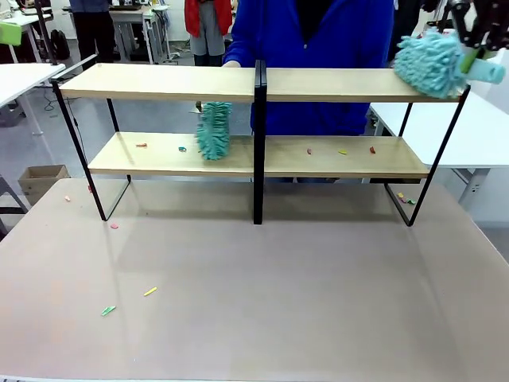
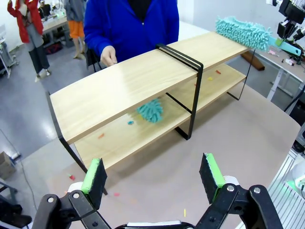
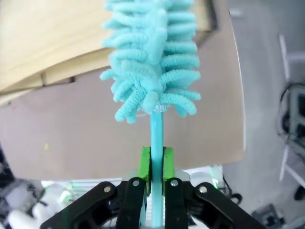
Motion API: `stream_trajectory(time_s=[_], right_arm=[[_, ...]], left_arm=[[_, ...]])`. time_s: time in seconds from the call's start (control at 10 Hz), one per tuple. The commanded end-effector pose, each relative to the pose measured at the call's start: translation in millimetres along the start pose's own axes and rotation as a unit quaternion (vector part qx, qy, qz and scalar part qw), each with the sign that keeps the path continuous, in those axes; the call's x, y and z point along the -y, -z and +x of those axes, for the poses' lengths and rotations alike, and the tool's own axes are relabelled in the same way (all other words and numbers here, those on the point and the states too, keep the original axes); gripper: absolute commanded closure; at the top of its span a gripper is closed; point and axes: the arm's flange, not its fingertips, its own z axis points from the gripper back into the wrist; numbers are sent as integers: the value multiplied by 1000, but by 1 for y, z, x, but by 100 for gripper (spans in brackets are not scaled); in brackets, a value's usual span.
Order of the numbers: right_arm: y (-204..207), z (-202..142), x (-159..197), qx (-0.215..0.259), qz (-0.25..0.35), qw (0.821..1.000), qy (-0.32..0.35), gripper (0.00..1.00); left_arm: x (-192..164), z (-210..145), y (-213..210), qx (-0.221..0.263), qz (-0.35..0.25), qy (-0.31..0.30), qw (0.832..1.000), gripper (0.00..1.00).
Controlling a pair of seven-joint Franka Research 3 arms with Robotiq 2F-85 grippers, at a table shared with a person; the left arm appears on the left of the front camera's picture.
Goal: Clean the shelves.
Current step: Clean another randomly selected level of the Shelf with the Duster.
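The shelves (image 1: 159, 82) stand across the far half of the table, two light-wood boards in a black frame. My right gripper (image 1: 471, 56) is shut on the handle of a teal fluffy duster (image 1: 429, 62), whose head lies on the right end of the top board. In the right wrist view the gripper (image 3: 156, 164) clamps the handle below the duster head (image 3: 150, 57). My left gripper (image 2: 152, 179) hangs open above the table, facing the shelves (image 2: 119, 86). A second teal duster (image 1: 213, 131) hangs onto the lower board left of the centre post. Small coloured scraps (image 1: 343, 151) lie on the lower board.
A person in a blue top (image 1: 318, 32) stands behind the shelves, one hand (image 2: 108, 55) at the top board's far edge. More scraps (image 1: 149, 292) lie on the grey table (image 1: 278, 302). White tables (image 1: 485, 135) flank both sides; a cardboard box (image 1: 41, 179) sits on the floor at left.
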Motion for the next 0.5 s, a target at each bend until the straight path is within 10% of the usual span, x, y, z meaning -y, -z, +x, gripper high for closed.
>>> stream_trajectory(time_s=[0.0,0.4], right_arm=[[6,-7,4,18,-42,997,58,88],[0,-17,1,27,76,995,-63,88]], left_arm=[[-1,0,-1,2,-5,4,1000,0],[-1,0,-1,2,-5,4,1000,0]])
